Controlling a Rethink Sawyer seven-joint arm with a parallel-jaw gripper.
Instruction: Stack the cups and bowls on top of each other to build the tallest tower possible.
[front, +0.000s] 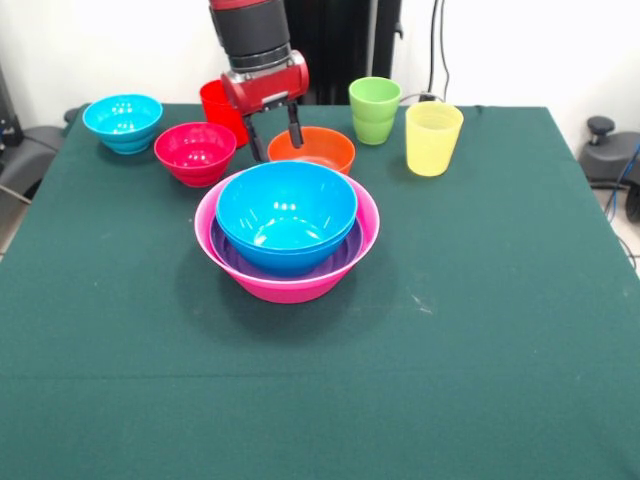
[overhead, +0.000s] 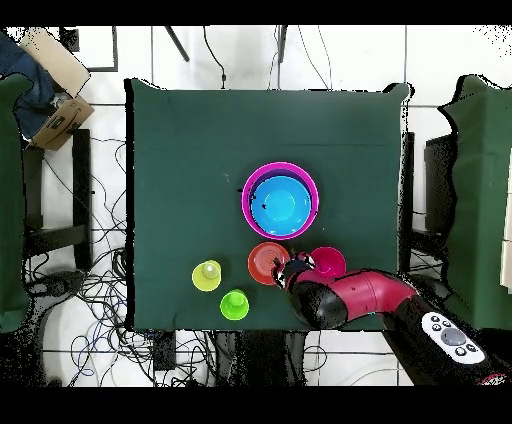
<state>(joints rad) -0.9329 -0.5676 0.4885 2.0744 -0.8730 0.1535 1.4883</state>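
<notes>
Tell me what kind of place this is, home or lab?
Likely a robot lab, not a home: a green-clothed table stands on a tiled floor with loose cables around it, a cardboard box sits off to one side, and the gripper hangs over toy-bright bowls.

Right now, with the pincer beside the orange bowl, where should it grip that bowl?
Probably on the orange bowl's thin rim, from straight above, one finger inside and one outside. It sits upright and open-mouthed. The open pincer already hangs at the edge nearest the red cup.
</notes>
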